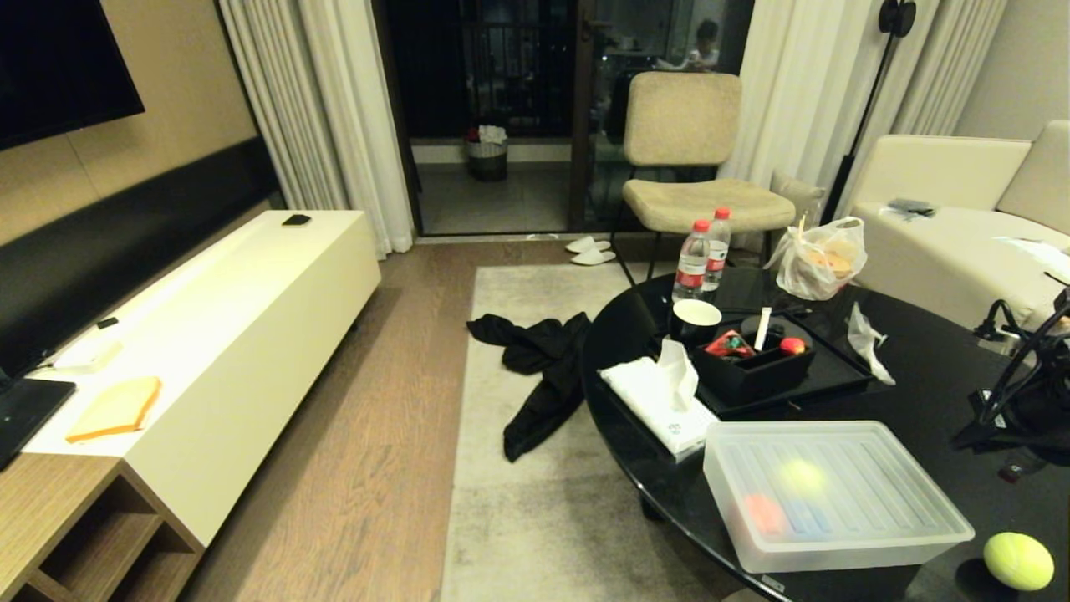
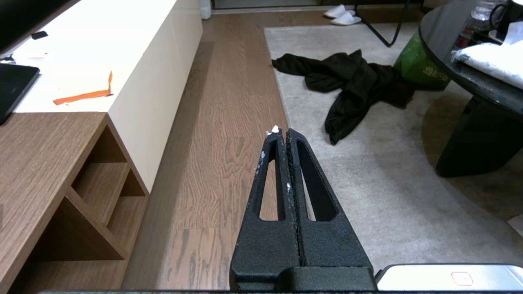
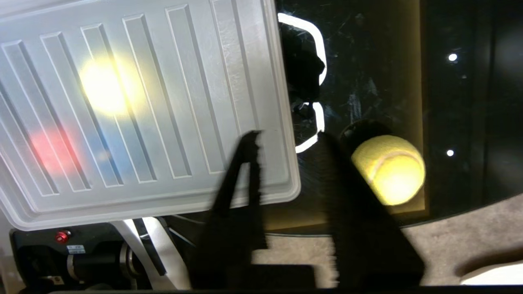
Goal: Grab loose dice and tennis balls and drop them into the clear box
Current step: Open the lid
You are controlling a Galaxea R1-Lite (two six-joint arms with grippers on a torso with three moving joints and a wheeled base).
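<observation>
Room: living room at night, black round glass table (image 1: 919,368) on a pale rug, white low cabinet along the wall to the robot's left.
Clear box: sits at the table's near edge (image 1: 836,493), its ribbed lid on; a yellow-green blur and a red blur show through the frosted plastic.
Tennis ball: one lies loose on the glass (image 1: 1018,561), just beside the box on the robot's right, close to the table rim.
Right gripper: hovers above the gap between box corner and ball (image 3: 288,143), fingers apart with nothing between them.
Left gripper: parked over the wood floor (image 2: 282,132), fingers pressed together, empty.
Risk: the ball rests near the rim, so a finger grazing it could roll it off onto the rug; the lid covering the box would block any drop.
Hard to make out: the right fingers are smeared by motion; what the blurs in the box are cannot be told for sure; no loose dice can be picked out; the black tray's (image 1: 756,368) contents are too small to name.
</observation>
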